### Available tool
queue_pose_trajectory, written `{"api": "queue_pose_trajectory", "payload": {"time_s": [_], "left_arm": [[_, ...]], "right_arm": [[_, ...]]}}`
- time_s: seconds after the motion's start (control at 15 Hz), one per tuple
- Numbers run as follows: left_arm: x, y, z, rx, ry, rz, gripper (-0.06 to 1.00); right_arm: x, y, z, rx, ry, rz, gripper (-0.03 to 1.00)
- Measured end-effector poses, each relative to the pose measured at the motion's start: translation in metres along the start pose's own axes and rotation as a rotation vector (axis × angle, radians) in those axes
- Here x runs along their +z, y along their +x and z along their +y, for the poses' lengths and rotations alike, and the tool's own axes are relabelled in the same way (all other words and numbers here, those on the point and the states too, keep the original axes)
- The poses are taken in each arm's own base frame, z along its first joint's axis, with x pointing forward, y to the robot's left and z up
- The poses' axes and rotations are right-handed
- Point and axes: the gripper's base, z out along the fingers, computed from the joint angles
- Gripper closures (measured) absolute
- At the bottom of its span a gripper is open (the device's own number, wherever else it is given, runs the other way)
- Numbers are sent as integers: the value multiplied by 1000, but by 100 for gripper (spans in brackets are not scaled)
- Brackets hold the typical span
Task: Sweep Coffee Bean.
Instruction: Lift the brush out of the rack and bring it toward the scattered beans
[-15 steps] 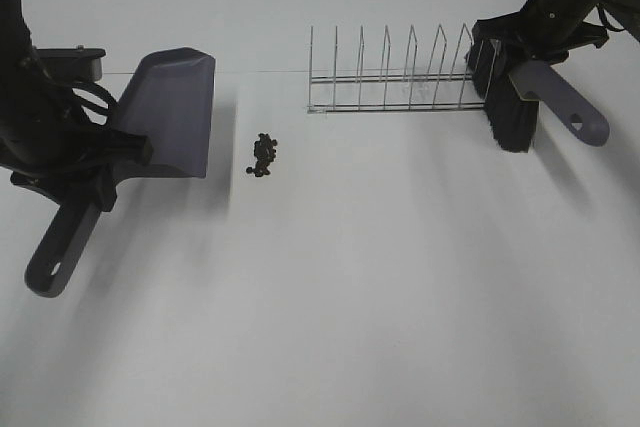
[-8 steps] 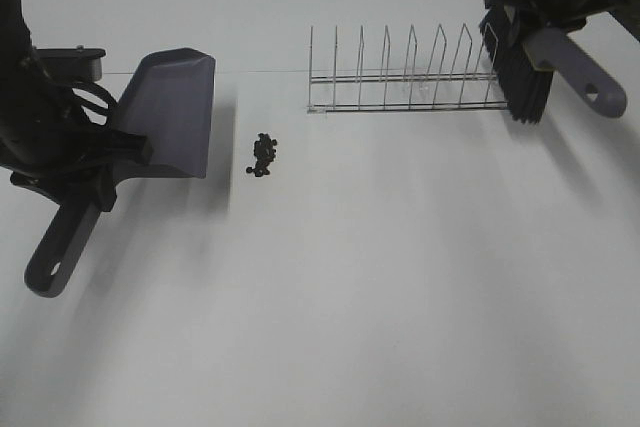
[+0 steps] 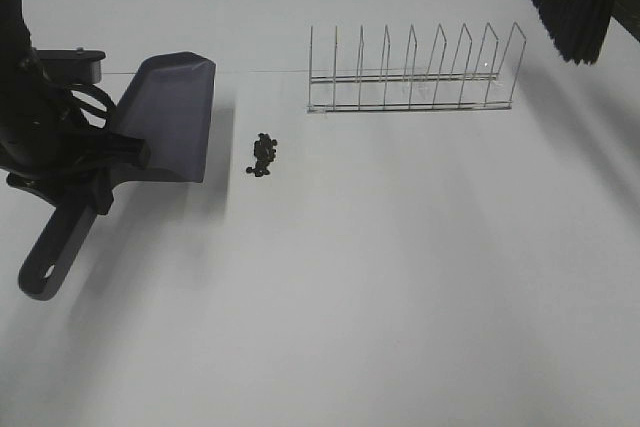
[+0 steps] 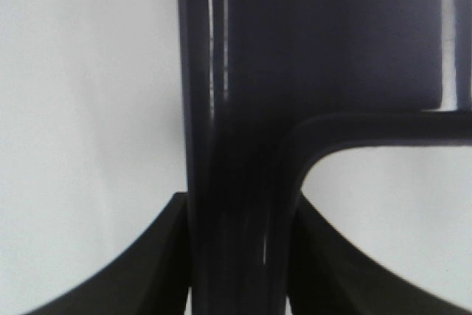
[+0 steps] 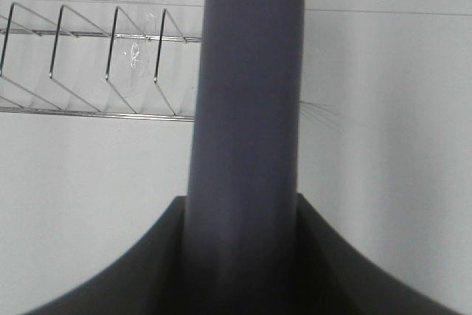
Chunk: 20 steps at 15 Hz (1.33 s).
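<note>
The coffee beans (image 3: pixel 263 154) lie in a small dark heap on the white table, just right of the grey dustpan (image 3: pixel 170 115). My left gripper (image 3: pixel 85 172) is shut on the dustpan's handle (image 4: pixel 236 108), with the pan's open edge facing the beans a short gap away. My right gripper (image 5: pixel 240 208) is shut on the grey brush handle (image 5: pixel 251 94). In the exterior high view the brush's black bristles (image 3: pixel 565 2) hang at the top right corner, raised behind the wire rack, and the right gripper itself is out of frame there.
A wire plate rack (image 3: pixel 410 72) stands at the back, right of centre, and also shows in the right wrist view (image 5: pixel 88 57). The white table (image 3: pixel 380 277) stretches in front of it.
My right gripper has lifted the brush up and back from the rack's right end toward the top right corner. The left arm and dustpan have barely shifted. The beans have not moved.
</note>
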Motion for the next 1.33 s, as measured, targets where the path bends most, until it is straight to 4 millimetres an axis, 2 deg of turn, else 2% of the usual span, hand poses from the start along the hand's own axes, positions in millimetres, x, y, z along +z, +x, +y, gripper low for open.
{"api": "queue_pose_trajectory", "payload": {"time_s": [0.13, 0.33, 0.4, 0.53, 0.6, 0.8, 0.93, 1.0, 1.07, 1.33], "left_arm": [[0, 3, 3, 20, -29, 34, 62], [0, 4, 6, 23, -66, 48, 62], [2, 4, 6, 21, -69, 52, 62], [22, 5, 7, 21, -85, 104, 62], [27, 5, 7, 22, -89, 119, 62], [53, 8, -6, 54, -92, 145, 62], [66, 10, -15, 56, -91, 145, 62], [68, 10, -17, 52, -92, 145, 62], [70, 7, -19, 49, -93, 148, 62], [72, 2, -21, 39, -84, 149, 62]], "right_arm": [[-5, 1, 22, -48, 28, -2, 71], [-9, 5, 69, -118, 10, -4, 71], [-10, 6, 77, -125, 6, -5, 71], [-4, 11, 107, -133, 17, 3, 71], [0, 12, 110, -133, 24, 10, 71], [28, 21, 123, -135, 31, 72, 71], [52, 36, 129, -158, 43, 154, 71], [63, 45, 133, -174, 48, 194, 71], [84, 61, 142, -201, 52, 266, 71], [128, 84, 168, -265, 52, 337, 71]]}}
